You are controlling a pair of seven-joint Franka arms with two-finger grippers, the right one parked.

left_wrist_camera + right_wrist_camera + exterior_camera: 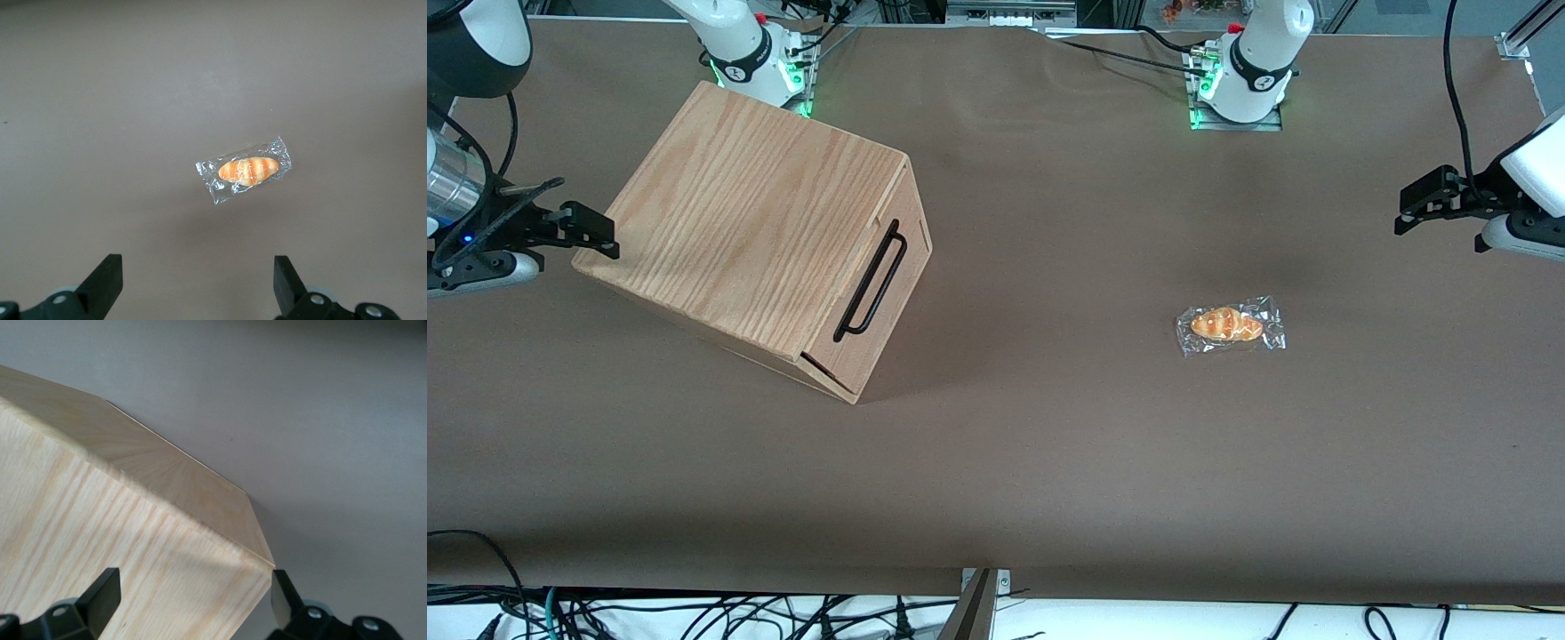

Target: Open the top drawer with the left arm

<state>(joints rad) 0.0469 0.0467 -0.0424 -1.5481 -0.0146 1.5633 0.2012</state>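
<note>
The oak-grain cabinet [756,213] stands toward the parked arm's end of the table, turned at an angle. Its top drawer [898,293] faces the table's middle, with a long black bar handle [871,277] across its front. The drawer front sits about level with the cabinet. The left arm's gripper [1401,213] hovers above the table at the working arm's end, far from the cabinet. It is open and empty, and its two black fingers [107,277] stand wide apart in the left wrist view. The left wrist view does not show the drawer.
A small bread roll in a clear plastic wrapper [1230,325] lies on the brown table cover [1049,427] between the gripper and the cabinet, nearer the gripper. It also shows in the left wrist view [245,171]. The right wrist view shows the cabinet's top corner [200,513].
</note>
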